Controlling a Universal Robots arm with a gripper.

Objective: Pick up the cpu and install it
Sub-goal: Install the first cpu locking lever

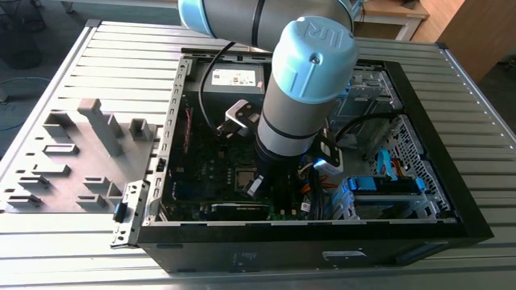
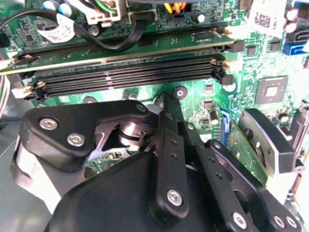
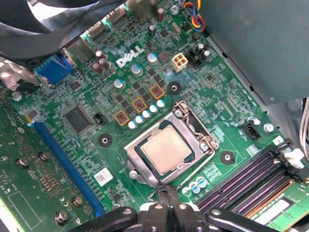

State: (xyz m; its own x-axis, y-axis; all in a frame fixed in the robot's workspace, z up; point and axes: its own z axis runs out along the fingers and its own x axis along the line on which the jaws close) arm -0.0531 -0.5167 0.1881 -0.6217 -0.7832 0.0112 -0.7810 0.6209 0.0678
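The arm (image 1: 303,90) reaches down into the open case (image 1: 322,235), which lies on the slatted bench (image 1: 113,48) toward the exterior view's right. A grey fixture tray (image 1: 77,157) sits on the bench just beside the case, on the exterior view's left.

The cpu (image 3: 165,150) lies flat in its socket (image 3: 198,133) on the green motherboard (image 3: 72,183), silver top facing up and framed by the metal socket bracket. In the exterior view the cpu (image 1: 241,177) shows as a small pale square on the board, just beside the lower end of the arm.

The end effector (image 3: 168,193) hangs right at the edge of the socket in the first wrist view, its two black fingers (image 3: 162,200) pressed together with no gap between the tips and nothing held. The tips point at the socket's rim; whether they touch it cannot be told. In the second wrist view the end effector (image 2: 166,104) appears from behind, its black linkages over the board, with the memory slots (image 2: 130,77) beyond the tips and a black cable (image 2: 96,41) crossing above them.

Memory slots (image 3: 256,179) also lie just beside the socket in the first wrist view, and a blue slot (image 3: 65,159) runs along the board on the socket's other side.
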